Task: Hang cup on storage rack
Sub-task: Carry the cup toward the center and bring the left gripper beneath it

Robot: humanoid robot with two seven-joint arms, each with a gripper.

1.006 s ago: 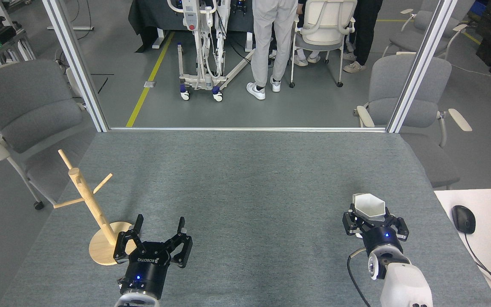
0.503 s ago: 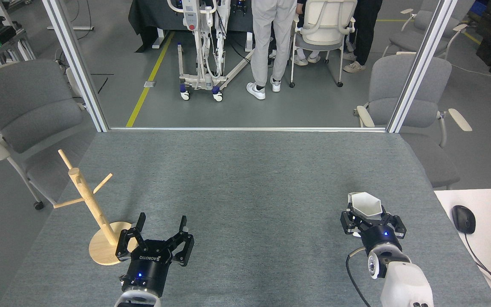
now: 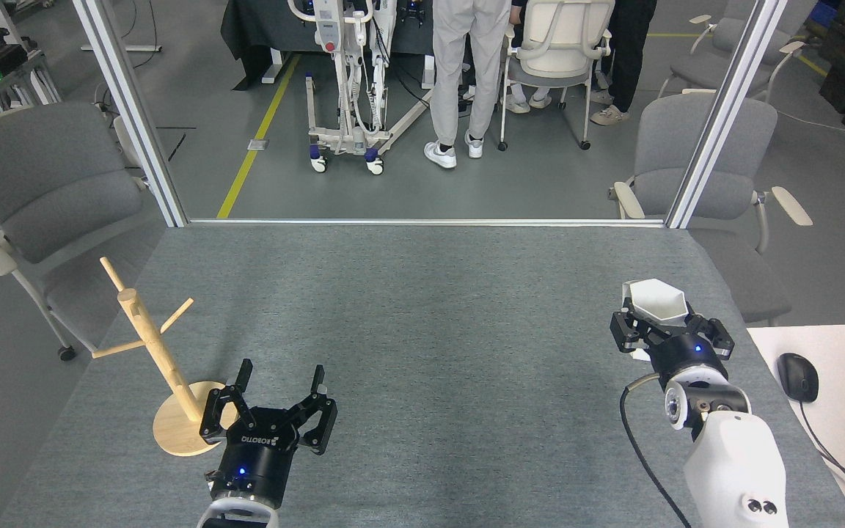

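The white faceted cup [image 3: 656,299] is held in my right gripper [image 3: 667,323] at the right side of the table, lifted above the grey mat, its hexagonal mouth facing up. The gripper is shut on the cup's lower body. The wooden storage rack [image 3: 162,358] stands on its round base at the table's front left, its pole leaning left with bare pegs. My left gripper [image 3: 280,385] hovers just right of the rack's base, open, with nothing between its fingers.
The grey table mat [image 3: 422,330] spans the view. A white desk [image 3: 829,381] with a black mouse [image 3: 797,376] and a keyboard corner lies at the right. Grey chairs flank the table, and people's legs and a wheeled stand are beyond the far edge.
My right gripper has risen and moved to the right and away from me, carrying the cup. My left gripper has barely moved, still open.
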